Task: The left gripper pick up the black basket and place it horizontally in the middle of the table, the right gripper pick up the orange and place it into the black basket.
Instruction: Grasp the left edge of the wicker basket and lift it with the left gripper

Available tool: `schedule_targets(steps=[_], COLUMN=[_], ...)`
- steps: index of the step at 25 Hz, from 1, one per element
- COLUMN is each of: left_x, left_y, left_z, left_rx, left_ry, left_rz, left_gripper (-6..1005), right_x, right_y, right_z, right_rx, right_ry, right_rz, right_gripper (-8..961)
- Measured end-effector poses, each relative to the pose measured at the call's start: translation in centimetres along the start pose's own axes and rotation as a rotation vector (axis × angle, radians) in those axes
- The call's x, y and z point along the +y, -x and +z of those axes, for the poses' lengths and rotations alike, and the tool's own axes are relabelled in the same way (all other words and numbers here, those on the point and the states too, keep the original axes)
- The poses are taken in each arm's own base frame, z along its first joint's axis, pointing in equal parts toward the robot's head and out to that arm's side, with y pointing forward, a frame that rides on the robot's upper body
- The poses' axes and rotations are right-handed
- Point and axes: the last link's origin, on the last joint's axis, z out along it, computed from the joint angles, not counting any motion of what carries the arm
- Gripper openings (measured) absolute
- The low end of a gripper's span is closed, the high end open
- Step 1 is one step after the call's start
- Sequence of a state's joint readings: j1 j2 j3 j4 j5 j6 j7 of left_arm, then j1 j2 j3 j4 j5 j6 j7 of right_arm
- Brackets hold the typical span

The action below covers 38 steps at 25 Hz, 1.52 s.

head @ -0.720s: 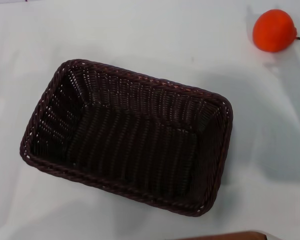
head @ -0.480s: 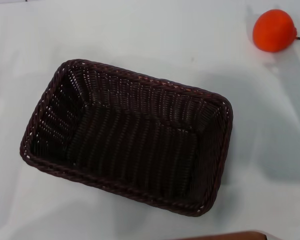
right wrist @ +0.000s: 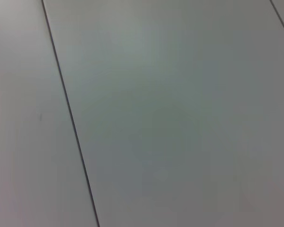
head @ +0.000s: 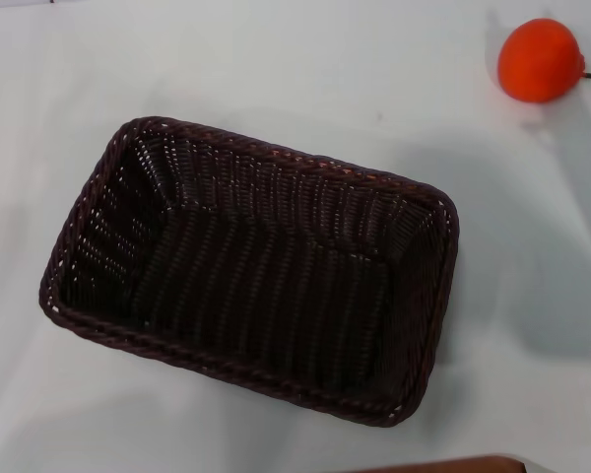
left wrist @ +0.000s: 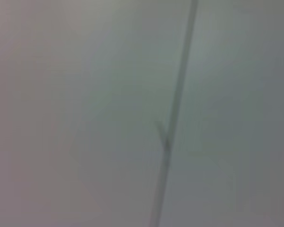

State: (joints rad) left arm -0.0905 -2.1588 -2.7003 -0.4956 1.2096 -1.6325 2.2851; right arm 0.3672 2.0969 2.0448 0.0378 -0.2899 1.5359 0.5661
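While neither gripper appears in any view, their finger states cannot be told, and both wrist views show only plain pale surface crossed by thin dark lines. On the left and centre of the head view, the large rectangular dark brown-black woven basket (head: 251, 271) rests upright and empty on the plain white smooth table (head: 276, 59), its long axis skewed so that its right end lies nearer the robot than its left end. The step in hand, as judged from this layout, is the pick of the basket by the left gripper. Approach from the robot's left and grasp the braided rim at the left short wall, with one finger inside and one outside. Lift only enough to clear the table, rotate until the long sides run level across the head view, and set it down flat. To the far right, the small round bright orange-red fruit (head: 539, 59) sits well apart from the basket, near the table's far edge; keep the basket clear of it.
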Motion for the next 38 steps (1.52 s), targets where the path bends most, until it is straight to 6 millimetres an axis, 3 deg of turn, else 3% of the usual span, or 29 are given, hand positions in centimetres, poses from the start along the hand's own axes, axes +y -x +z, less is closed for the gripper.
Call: schedule_targets(steps=[4, 8, 11, 17, 25, 32, 38], left_x=[-1.5, -1.7, -1.1, 2.0, 6.6, 9.8, 10.9], left_y=[-3.3, -6.3, -8.5, -10.5, -10.1, -6.8, -5.2], left_z=[1.4, 2.9, 4.6, 7.9, 11.0, 12.2, 13.0], left_rx=[-0.184, -0.382, -0.563, -0.925, -1.129, -1.303, -1.345], left_ry=[0.124, 0.200, 0.234, 0.238, 0.225, 0.238, 0.241], left_rz=[-0.096, -0.140, -0.144, -0.105, -0.024, 0.036, 0.038], left_gripper=[871, 865, 716, 770, 846, 848, 849], right_x=[0.3, 0.4, 0.4, 0.5, 0.7, 0.7, 0.8], right_y=[-0.1, -0.1, 0.0, 0.1, 0.5, 0.6, 0.5], right_z=[0.0, -0.1, -0.3, -0.6, -0.9, -1.0, -0.8], right_rx=[0.008, 0.004, 0.002, -0.004, -0.030, -0.033, -0.033], right_ry=[0.018, 0.023, 0.028, 0.036, 0.054, 0.057, 0.055], right_rz=[0.001, 0.002, 0.002, 0.005, 0.008, 0.022, 0.021], right_gripper=[790, 790, 791, 791, 790, 790, 791])
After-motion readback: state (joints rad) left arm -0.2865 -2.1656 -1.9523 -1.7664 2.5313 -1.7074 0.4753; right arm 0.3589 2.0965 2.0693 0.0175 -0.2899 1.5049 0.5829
